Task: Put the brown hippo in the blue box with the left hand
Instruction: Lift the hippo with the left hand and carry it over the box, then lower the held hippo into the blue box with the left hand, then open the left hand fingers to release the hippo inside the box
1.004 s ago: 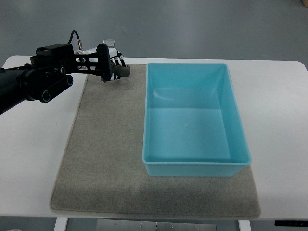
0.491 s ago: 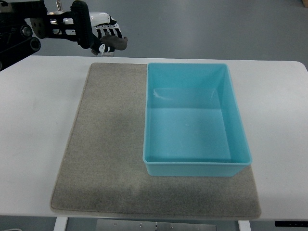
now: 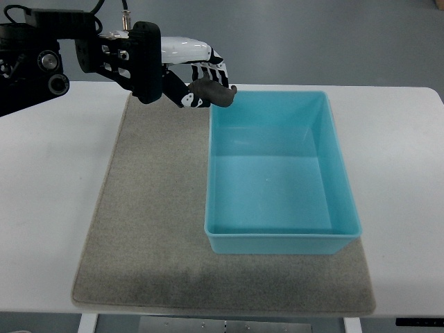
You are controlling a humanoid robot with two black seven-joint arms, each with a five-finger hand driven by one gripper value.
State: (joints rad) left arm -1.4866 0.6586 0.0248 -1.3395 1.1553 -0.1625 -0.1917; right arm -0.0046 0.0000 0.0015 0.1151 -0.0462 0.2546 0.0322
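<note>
A: Left hand status?
B: Fingers curled around brown hippo, held in the air at the far-left corner of the blue box.
A: Box?
B: Sits on grey mat, white table underneath.

Light: bright, even, from overhead
Shadows: soft, faint on the mat beside the blue box
Glare: none on the tabletop
Focus: sharp throughout

Robot lab or test room, plain white table on a bare grey floor, grey mat, black robot arm with exposed cable
</note>
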